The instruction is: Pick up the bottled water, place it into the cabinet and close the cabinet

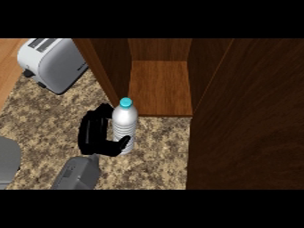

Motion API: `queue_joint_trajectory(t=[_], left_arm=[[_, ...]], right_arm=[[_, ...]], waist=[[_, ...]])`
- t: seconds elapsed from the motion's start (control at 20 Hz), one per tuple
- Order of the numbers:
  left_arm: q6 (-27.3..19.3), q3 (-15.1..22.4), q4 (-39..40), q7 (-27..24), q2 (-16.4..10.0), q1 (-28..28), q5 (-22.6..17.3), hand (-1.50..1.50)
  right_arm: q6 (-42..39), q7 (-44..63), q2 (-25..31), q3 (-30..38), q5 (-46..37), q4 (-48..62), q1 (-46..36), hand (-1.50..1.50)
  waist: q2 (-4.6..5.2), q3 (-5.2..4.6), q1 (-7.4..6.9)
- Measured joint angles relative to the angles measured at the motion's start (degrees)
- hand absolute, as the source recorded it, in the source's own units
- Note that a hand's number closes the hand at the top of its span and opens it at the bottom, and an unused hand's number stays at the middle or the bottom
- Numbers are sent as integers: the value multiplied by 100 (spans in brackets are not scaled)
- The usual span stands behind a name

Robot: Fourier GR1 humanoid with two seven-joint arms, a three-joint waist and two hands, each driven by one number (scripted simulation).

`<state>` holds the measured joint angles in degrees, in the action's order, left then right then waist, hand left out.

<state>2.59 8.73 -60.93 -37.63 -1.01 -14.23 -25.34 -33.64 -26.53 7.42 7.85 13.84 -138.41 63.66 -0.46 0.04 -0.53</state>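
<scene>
While the bottled water point(125, 125) is upright just before the cabinet point(161, 87), the left hand point(93, 132) is curled round it. A toaster point(52, 62) sits left of the cabinet.

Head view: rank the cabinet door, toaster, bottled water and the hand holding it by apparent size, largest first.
1. the cabinet door, by far the largest
2. the toaster
3. the left hand and the bottled water: about alike, so unranked; the thumb curls round the bottle and hides part of it
</scene>
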Motion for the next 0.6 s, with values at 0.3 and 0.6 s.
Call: queue_joint_trajectory(t=[0.3,0.6], left_arm=[[-948,952,-1494,881,76,190,48,150],[-2300,1787,-2455,1832,94,-221,159,150]], right_arm=[[17,52,53,18,17,8,-114,-150],[56,180,16,-86,24,35,-338,-150]], waist=[[8,-2,16],[26,-4,67]])
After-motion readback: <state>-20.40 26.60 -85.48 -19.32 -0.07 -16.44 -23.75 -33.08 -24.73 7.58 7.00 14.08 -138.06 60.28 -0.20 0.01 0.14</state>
